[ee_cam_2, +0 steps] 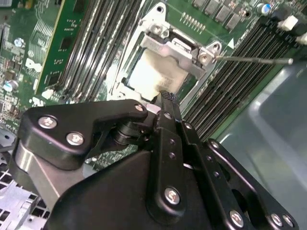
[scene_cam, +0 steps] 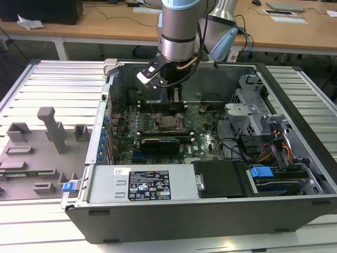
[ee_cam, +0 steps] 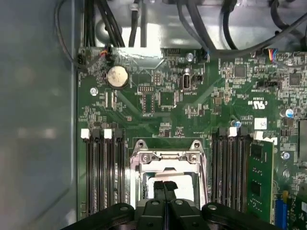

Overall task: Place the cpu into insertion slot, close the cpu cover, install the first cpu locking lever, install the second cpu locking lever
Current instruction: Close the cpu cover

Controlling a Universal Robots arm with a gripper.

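The pincer (ee_cam_2: 165, 98) hangs inside the open case with its fingers pressed together and nothing between them, the tip right at the far edge of the cpu (ee_cam_2: 153, 74), touching or just above it. The cpu sits in the slot (scene_cam: 169, 122), its pale top showing through the window of the cover (ee_cam_2: 172, 48), which looks lowered flat over it. One lever (ee_cam_2: 254, 60), a thin rod, stands free beside the socket; its long axis crosses over the memory slots (ee_cam_2: 230, 81), on the case-wall side, apart from the tip
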